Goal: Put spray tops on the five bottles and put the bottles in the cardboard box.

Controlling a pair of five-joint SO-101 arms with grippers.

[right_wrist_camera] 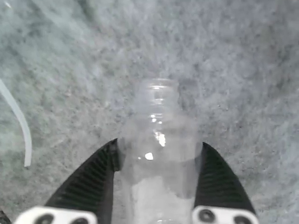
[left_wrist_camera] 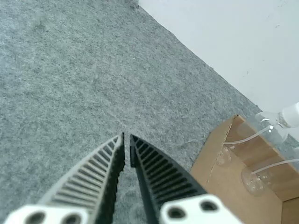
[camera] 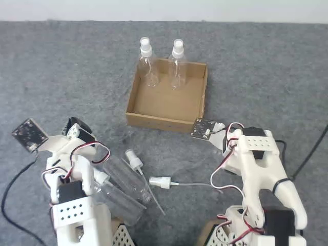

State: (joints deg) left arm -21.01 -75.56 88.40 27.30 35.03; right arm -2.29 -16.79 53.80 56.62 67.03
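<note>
Holding the bottle (right_wrist_camera: 159,116) steady is job no. 1. The right gripper (right_wrist_camera: 159,144) has its fingers clamped on both sides of the clear body. The neck is bare & points away from the wrist, over the grey table (camera: 287,61). In the high view the right arm (camera: 256,154) has its wrist just by the front right corner of the box (camera: 154,121). The left gripper (left_wrist_camera: 127,136) has its fingers pressed together w/ nothing between, at the table's front left.

Next bit, I think, is getting a top on. The loose top (camera: 160,181) lies near the front edge, approx. between the two arms. Its thin tube (camera: 197,184) points at the right arm. Best way, prob.: the left gripper opens & grabs the white head, not the tube, since the tube looks bendy & may flop. Feed the tube tip into the neck first, slow, then push the head down straight. The right side shouldn't squeeze harder, as thin plastic may dent & slip.

Two capped bottles (camera: 147,64) stand in the box at its back wall, so there's room in front. Two spare bottles (camera: 125,179) lie by the left arm (camera: 72,169), w/ a second top (camera: 134,160) just beside.
</note>
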